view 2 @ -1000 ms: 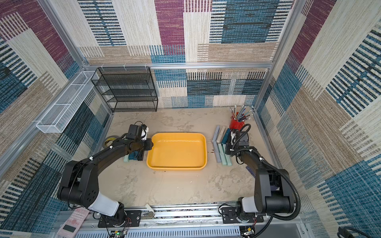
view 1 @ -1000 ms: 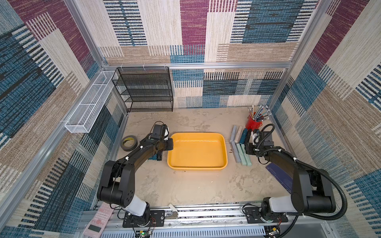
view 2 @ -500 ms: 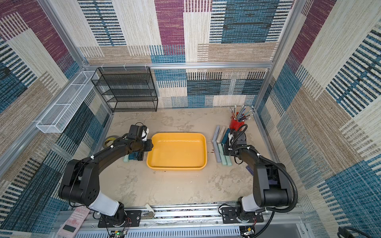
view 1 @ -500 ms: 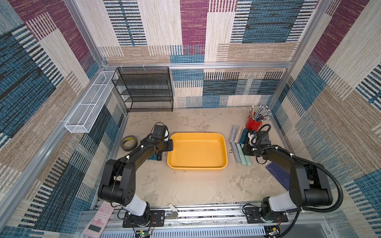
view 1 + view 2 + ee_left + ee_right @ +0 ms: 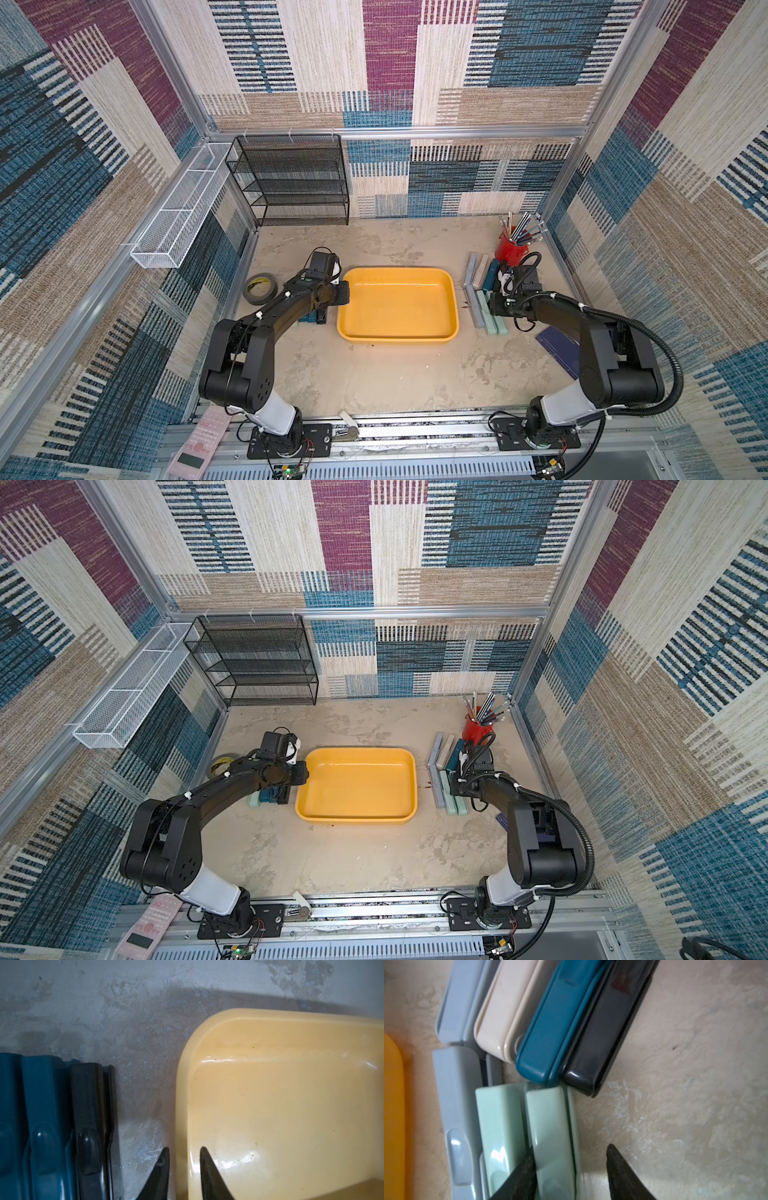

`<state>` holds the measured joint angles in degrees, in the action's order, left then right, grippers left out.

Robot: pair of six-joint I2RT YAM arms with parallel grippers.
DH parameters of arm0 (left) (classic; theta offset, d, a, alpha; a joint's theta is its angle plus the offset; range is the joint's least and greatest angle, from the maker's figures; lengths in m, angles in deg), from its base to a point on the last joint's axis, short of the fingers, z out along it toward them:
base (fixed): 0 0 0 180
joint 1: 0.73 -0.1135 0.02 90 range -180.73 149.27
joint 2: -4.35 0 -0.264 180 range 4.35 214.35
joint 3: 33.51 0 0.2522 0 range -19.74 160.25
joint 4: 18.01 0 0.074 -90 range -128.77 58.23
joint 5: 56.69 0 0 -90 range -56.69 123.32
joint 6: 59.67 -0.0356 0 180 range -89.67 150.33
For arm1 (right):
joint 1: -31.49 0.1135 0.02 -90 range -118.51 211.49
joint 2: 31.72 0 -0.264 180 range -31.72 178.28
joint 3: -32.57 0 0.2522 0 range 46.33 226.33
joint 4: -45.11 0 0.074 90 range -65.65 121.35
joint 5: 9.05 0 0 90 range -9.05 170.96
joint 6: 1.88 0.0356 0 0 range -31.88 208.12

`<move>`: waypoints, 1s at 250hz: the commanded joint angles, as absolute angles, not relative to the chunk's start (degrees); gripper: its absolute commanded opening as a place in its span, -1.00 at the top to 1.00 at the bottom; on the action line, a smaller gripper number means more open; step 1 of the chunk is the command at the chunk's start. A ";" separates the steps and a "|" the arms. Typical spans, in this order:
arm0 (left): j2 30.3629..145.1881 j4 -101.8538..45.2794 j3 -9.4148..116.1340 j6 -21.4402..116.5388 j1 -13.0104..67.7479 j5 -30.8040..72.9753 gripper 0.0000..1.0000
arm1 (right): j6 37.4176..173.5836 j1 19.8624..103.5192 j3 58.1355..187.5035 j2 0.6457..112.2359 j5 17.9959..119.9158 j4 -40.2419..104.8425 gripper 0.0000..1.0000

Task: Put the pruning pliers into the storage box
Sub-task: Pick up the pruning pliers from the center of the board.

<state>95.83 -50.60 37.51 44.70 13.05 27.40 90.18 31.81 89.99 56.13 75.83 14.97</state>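
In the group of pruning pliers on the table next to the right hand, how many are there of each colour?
grey pliers: 2
cream pliers: 1
teal pliers: 1
black pliers: 1
pale green pliers: 2
Total: 7

Open passage: bare table (image 5: 374,386) in front of the box (image 5: 399,337) and behind it.
Box interior: unobstructed except at its left wall, where the left gripper (image 5: 184,1150) stands astride the rim.
Left side: a narrow strip of table separates the box from the left pliers (image 5: 45,1095); a tape roll (image 5: 259,288) lies beyond.
Right side: the right pliers (image 5: 500,1126) lie packed together, just beside the box. The right gripper (image 5: 570,1150), jaws apart, straddles the outermost, with bare table outside it.
Rear corners: blocked by a rack (image 5: 291,183) and a pen cup (image 5: 509,251).
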 commanded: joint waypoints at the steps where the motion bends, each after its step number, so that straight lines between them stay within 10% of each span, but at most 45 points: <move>1: 95.93 -51.09 38.19 44.04 13.13 27.47 0.45 | 90.30 31.87 90.27 56.46 76.96 15.83 -0.02; 250: 95.14 -50.60 37.51 45.61 13.38 26.96 0.61 | 93.11 32.40 90.05 52.59 75.22 14.86 0.41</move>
<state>95.76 -50.62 37.68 45.14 13.27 27.16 92.00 32.33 89.44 54.01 75.33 14.36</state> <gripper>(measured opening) 0.200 0.305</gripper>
